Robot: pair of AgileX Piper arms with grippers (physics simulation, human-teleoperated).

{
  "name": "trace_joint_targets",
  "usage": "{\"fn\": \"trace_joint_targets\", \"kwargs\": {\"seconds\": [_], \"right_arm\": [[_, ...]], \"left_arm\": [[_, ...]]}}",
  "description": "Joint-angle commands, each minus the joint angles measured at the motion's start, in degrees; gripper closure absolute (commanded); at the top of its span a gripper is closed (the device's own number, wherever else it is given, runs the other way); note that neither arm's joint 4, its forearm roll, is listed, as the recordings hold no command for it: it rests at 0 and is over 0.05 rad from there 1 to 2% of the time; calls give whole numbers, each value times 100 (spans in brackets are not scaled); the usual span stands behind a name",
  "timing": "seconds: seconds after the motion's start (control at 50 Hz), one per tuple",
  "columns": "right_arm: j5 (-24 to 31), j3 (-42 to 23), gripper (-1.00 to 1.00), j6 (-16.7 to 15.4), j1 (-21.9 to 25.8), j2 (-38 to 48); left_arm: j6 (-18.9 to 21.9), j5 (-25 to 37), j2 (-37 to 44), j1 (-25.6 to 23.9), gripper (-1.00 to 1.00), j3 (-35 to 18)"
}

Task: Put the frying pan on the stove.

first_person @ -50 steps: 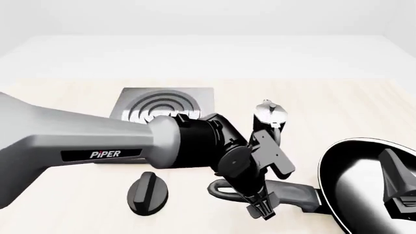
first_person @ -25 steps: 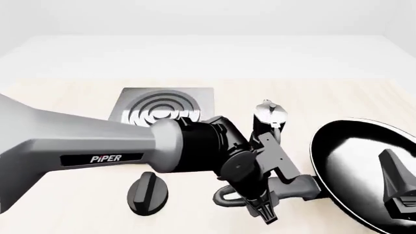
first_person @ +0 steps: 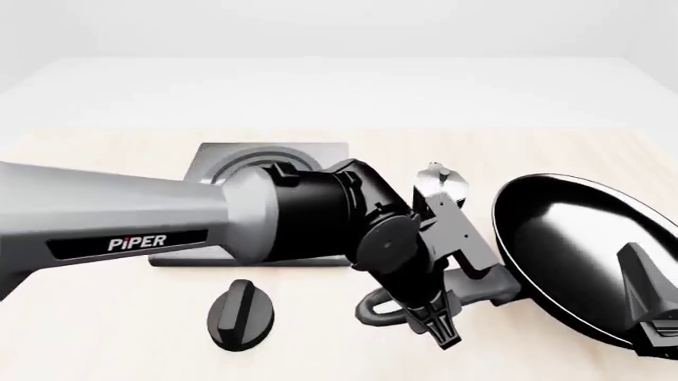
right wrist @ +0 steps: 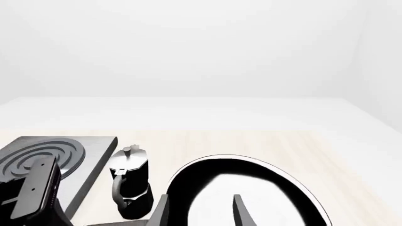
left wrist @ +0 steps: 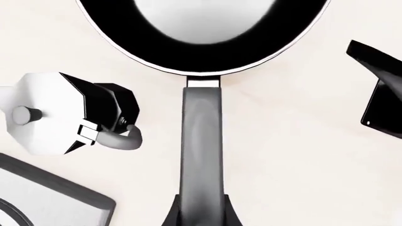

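The glossy black frying pan [first_person: 567, 242] hangs tilted over the right side of the table, its grey handle [first_person: 471, 290] pointing left. My left gripper [first_person: 433, 308] is shut on that handle near its loop end. In the left wrist view the handle [left wrist: 201, 136] runs straight up from between the fingers to the pan [left wrist: 213, 42]. The grey stove [first_person: 228, 157] with silver rings lies at the back left, mostly hidden behind my left arm. My right gripper [first_person: 649, 305] is open at the pan's right side, its fingers apart in the right wrist view [right wrist: 201, 214].
A black-and-silver moka pot [first_person: 437, 182] stands between the stove and the pan, close to my left wrist. A black oval knob [first_person: 241, 315] lies near the front edge, left of the pan's handle. The stove's corner [left wrist: 50, 197] shows beside the moka pot [left wrist: 60, 115].
My left gripper has carried the frying pan up and to the left, toward the moka pot, and the pan now tilts more. The right gripper has stayed in place.
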Motion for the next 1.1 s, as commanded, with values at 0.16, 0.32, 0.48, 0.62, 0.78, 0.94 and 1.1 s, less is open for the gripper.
{"fn": "trace_joint_targets", "kwargs": {"seconds": [0.16,0.32,0.48,0.62,0.78,0.94,1.1], "right_arm": [[0,0,-100,1,-1,0],[0,0,-100,0,1,0],[0,0,-100,0,-1,0],[0,0,-100,-1,1,0],[0,0,-100,1,0,0],[-1,0,-100,1,0,0],[1,0,-100,1,-1,0]], "left_arm": [[317,368,-139,72,100,-587],[484,632,-95,202,100,-965],[643,926,-35,319,100,-1382],[839,1102,20,442,100,-1603],[947,1265,31,498,100,-1830],[1066,1544,53,483,100,-2219],[1227,1851,113,521,100,-2679]]}}
